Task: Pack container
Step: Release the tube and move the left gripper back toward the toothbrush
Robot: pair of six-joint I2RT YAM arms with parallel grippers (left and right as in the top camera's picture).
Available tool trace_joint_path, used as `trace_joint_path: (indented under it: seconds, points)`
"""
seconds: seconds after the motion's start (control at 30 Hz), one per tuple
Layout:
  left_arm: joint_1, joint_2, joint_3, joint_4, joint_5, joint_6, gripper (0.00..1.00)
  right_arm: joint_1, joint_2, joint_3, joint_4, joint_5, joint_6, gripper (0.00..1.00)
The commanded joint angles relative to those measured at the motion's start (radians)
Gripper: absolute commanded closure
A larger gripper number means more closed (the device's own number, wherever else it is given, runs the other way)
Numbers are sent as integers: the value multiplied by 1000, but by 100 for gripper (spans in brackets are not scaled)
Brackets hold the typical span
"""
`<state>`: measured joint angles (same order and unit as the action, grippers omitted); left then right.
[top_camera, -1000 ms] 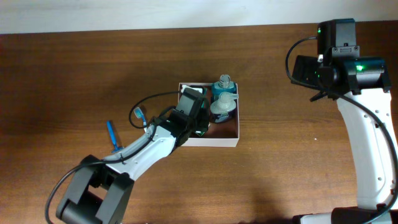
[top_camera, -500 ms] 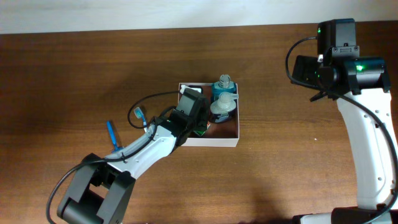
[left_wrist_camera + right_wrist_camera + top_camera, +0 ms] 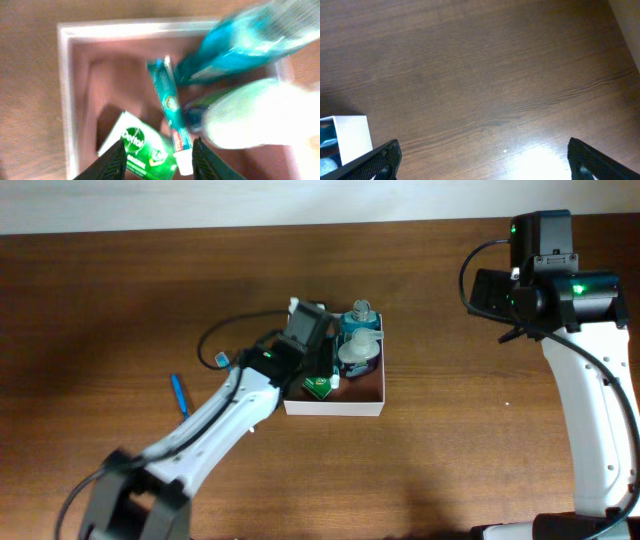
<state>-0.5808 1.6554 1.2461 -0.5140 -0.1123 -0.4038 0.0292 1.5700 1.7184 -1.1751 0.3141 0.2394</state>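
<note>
The container [image 3: 336, 408] is a square white-walled box with a reddish-brown inside, at the table's middle. It holds a teal bottle [image 3: 360, 317], a white-capped round bottle [image 3: 358, 352] and a green Dettol packet [image 3: 318, 387]. My left gripper [image 3: 316, 360] hovers over the container's left half, open and empty. In the left wrist view, the open jaws [image 3: 159, 162] are just above the green packet [image 3: 142, 150] and a teal toothpaste tube [image 3: 169, 107], beside the teal bottle [image 3: 235, 45], the white-capped bottle [image 3: 250, 115] and the container wall [image 3: 67, 100]. My right gripper [image 3: 497, 292] is open, far right.
A blue stick-like item [image 3: 178, 395] lies on the wooden table left of the container. In the right wrist view the open jaws [image 3: 485, 165] are over bare wood, with the container's white corner [image 3: 350, 132] at the lower left.
My left gripper has risen almost straight up over the container's left half. The green packet now lies uncovered in the container. The right arm has not moved.
</note>
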Motion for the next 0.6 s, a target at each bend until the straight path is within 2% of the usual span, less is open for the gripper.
trace_joint_path:
  seconds: [0.0, 0.07, 0.17, 0.23, 0.4, 0.57]
  points:
    - [5, -105, 69, -66, -121, 8, 57, -4, 0, 3, 0, 12, 5, 1]
    - [19, -132, 69, -114, -188, 3, 57, -4, 0, 3, 0, 12, 5, 2]
    - [69, -135, 68, -217, -321, -66, 58, -4, 0, 3, 0, 12, 5, 1]
    - [126, -126, 63, -279, -336, -111, 63, -4, 0, 3, 0, 12, 5, 1]
    - [265, -89, 21, -307, -152, -134, 77, -4, 0, 3, 0, 12, 5, 1]
    - [351, -28, -40, -274, -5, -134, 77, -4, 0, 3, 0, 12, 5, 1]
